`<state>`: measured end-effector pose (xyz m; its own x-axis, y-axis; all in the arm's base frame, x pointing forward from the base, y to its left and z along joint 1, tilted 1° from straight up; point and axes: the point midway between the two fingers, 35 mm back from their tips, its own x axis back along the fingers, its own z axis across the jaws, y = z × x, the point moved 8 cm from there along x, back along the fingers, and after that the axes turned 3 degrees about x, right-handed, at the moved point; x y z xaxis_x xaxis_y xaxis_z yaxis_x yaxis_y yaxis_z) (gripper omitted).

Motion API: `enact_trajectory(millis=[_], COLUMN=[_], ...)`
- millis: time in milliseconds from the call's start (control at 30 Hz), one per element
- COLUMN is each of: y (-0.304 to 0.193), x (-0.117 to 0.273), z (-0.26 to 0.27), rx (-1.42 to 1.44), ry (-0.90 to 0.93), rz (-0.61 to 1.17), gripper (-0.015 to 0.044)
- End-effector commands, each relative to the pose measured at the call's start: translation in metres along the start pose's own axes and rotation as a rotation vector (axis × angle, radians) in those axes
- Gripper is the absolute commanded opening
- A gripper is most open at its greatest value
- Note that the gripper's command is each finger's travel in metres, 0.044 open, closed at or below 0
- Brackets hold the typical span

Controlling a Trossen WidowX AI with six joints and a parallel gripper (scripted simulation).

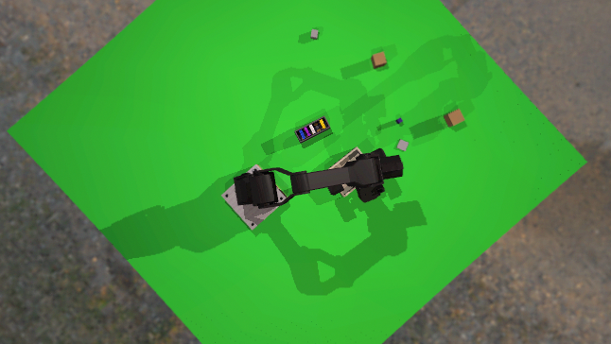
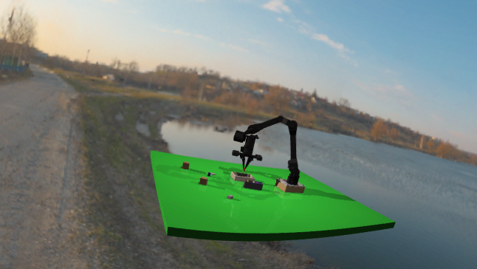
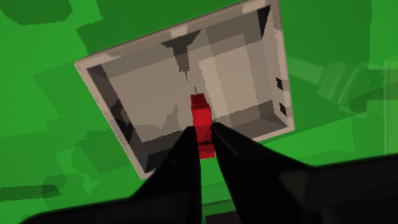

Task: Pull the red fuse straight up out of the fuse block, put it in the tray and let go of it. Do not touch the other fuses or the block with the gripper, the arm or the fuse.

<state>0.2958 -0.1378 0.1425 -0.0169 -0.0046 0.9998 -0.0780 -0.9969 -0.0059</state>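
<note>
Tool (image 3: pixel 205 137) grips red fuse (image 3: pixel 201 120) above tray (image 3: pixel 150 85) (green mat (image 1: pixel 142 118), lakeside).

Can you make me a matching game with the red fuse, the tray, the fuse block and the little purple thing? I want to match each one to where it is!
Things:
1. red fuse
2. tray
3. fuse block
4. little purple thing

Places:
A. on the green mat, near a grey cube
B. pinched in the gripper
C. under the held fuse
D. holding blue, purple, white and yellow fuses

Pairs: 1-B, 2-C, 3-D, 4-A
</note>
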Motion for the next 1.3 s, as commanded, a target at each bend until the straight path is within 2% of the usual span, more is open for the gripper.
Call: enact_trajectory(millis=[0, 300, 733, 867, 1267], y=[0.000, 0.000, 0.000, 0.000, -0.001], x=[-0.008, -0.018, -0.012, 0.022, 0.021], z=[-0.001, -0.002, -0.001, -0.002, -0.002], rx=[0.006, 0.006, 0.000, 0.006, 0.000], ry=[-0.007, -0.007, -0.003, -0.007, -0.006], rz=[-0.002, -0.002, 0.001, -0.002, 0.002], gripper=[0.0000, 0.0000, 0.0330, 0.0330, 0.0330])
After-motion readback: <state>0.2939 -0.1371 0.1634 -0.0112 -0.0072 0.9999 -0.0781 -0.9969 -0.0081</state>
